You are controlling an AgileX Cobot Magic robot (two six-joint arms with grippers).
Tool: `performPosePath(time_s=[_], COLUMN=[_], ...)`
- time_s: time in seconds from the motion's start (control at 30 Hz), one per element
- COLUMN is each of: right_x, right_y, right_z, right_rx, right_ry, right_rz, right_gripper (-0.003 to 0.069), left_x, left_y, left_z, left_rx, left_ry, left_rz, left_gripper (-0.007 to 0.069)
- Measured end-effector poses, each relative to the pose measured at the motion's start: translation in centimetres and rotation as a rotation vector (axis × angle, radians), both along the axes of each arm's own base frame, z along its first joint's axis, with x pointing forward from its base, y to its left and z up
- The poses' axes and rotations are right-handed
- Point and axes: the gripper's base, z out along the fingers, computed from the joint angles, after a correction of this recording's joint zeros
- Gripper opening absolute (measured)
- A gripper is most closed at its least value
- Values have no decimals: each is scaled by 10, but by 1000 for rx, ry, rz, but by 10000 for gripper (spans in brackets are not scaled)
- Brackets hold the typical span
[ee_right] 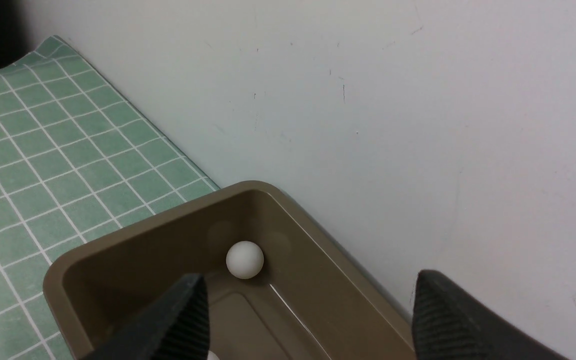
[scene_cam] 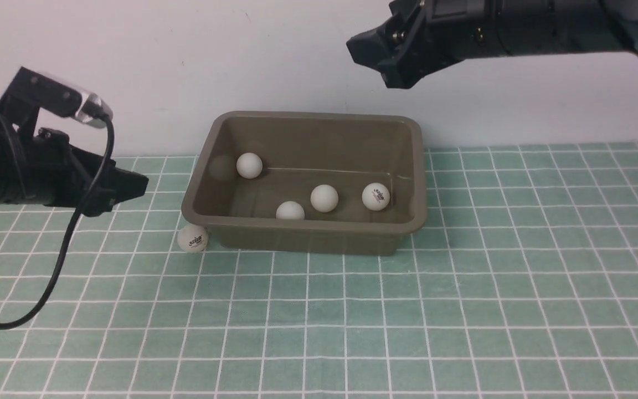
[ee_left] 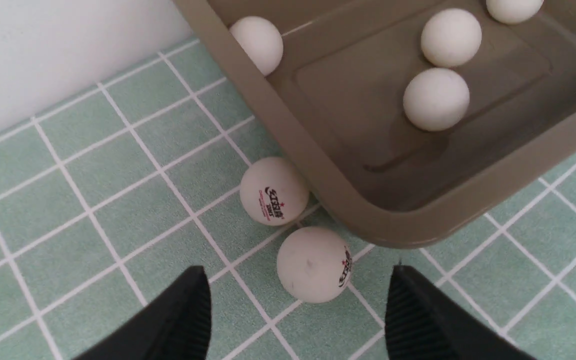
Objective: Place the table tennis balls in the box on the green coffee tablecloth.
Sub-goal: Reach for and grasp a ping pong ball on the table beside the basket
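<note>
- Jaws of your left gripper (ee_left: 298, 274) stand apart and empty, aimed at the loose ball (ee_left: 313, 264) off the near-left corner of the box (ee_left: 318, 170); centre on it, lower straight, close gently.
- Against that same corner sits a second ball (ee_left: 274, 191), logo up, on the green tablecloth (scene_cam: 463, 310); don't nudge it.
- Four matte white balls (scene_cam: 324, 198) lie inside the box.
- Your right gripper (ee_right: 310, 279) hangs open, empty, above the box's far side.

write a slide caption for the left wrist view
Open left gripper facing two loose balls on the tablecloth beside the box
</note>
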Motion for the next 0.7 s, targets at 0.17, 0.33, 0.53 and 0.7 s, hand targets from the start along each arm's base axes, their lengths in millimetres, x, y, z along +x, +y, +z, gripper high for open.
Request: performPosePath(time_s=[0.17,0.33,0.53,0.7], right_x=[0,0,0,0], right_y=[0,-1,-1,-1], right_z=[0,-1,-1,-1], right_rx=[-8,-19,-22,-22], right_ry=[-3,-8,-10,-11], right_rz=[1,2,2,1], right_gripper=[496,496,496,496], left_x=[13,21,26,36], left_y=[1,2,-5,-26], left_z=[-33,-51,-69,-75], left_rx=[11,1,-19,19], left_ry=[0,-16,24,17], left_rz=[-52,-65,-80,-126], left_gripper=[426,448,509,513])
